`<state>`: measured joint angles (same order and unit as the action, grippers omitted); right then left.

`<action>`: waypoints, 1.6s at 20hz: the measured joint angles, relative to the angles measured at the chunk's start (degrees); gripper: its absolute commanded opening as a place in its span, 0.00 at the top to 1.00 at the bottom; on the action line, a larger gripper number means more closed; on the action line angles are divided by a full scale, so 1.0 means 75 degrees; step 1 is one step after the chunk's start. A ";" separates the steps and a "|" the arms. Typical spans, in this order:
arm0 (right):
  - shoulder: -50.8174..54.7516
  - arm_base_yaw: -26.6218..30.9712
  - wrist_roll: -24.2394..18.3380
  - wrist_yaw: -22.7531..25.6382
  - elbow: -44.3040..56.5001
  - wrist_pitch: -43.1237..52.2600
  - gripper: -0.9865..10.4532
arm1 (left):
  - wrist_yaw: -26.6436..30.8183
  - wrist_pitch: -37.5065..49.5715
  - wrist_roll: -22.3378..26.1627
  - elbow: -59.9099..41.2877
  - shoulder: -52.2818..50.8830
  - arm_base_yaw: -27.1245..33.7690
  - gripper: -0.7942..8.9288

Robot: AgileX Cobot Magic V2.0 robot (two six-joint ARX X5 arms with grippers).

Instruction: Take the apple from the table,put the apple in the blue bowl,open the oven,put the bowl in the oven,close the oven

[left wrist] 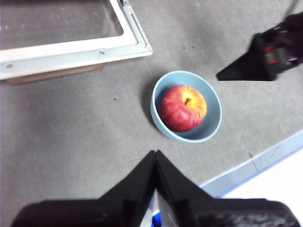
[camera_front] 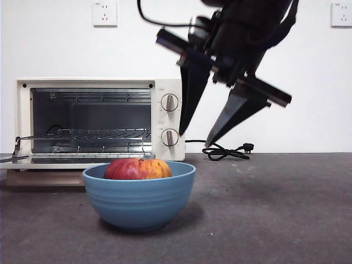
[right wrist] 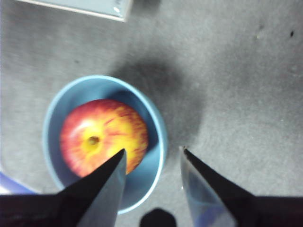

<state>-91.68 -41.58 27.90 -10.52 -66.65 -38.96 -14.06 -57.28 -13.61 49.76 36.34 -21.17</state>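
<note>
While my right gripper [right wrist: 152, 158] hung open and empty above the bowl [camera_front: 139, 196], the apple [camera_front: 137, 169] lay inside it, before the open oven [camera_front: 99, 118]. To grip well, I judged one jaw should go inside the rim. My left gripper [left wrist: 155, 156] waited, shut.

We are seeing a red apple [camera_front: 137, 169] streaked with yellow-orange, sitting in a matte blue bowl [camera_front: 139, 203] with faint ridges. We are looking at a mottled dark grey tabletop [camera_front: 275, 214], a cream-white oven [camera_front: 99, 118] with beige knobs, and a black gripper [camera_front: 193, 137].
</note>
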 measured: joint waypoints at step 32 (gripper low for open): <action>-0.1647 -0.0274 -0.0277 0.0478 -0.3891 -0.1046 0.92 | 0.0003 -0.0256 -0.0032 0.0000 -0.0175 -0.0003 0.92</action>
<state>-104.03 -43.64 25.82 -6.94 -95.83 -46.81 -14.04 -59.20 -13.85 49.76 35.03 -21.19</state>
